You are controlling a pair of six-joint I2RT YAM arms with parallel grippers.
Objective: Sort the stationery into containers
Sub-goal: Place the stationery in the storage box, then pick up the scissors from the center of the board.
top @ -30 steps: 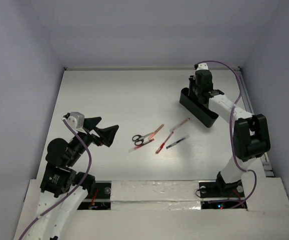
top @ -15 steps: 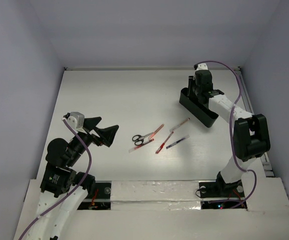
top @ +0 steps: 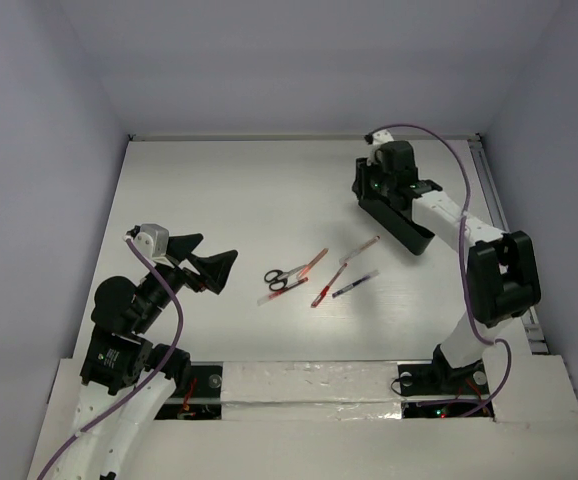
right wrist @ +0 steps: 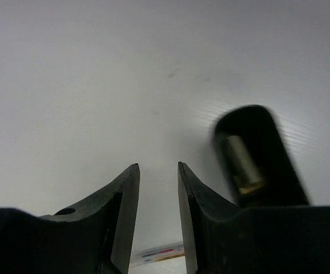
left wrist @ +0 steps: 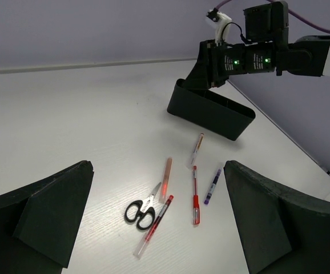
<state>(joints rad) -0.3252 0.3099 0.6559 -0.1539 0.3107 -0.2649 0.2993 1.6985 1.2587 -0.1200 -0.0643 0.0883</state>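
Top external: sorting seemingly barely begun, with scissors (top: 278, 279), red pens (top: 328, 286) and blue pen (top: 355, 285) lying loose mid-worktop (top: 219, 190), well apart from black tray (top: 406, 226). Right tool (top: 371, 186) at tray's far end, narrowly parted, holding nothing. Left tool (top: 215, 260) spread wide, empty. Next, probably: reach for nearest pen, straddle its shaft.

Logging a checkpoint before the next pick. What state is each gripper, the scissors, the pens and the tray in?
left gripper: wide open, empty.
right gripper: slightly open, nothing between its fingers.
tray: upright on the table, contents hidden.
scissors: closed, flat on the table.
red pens: loose on the table, outside the tray.
blue-purple pen: loose on the table, outside the tray.
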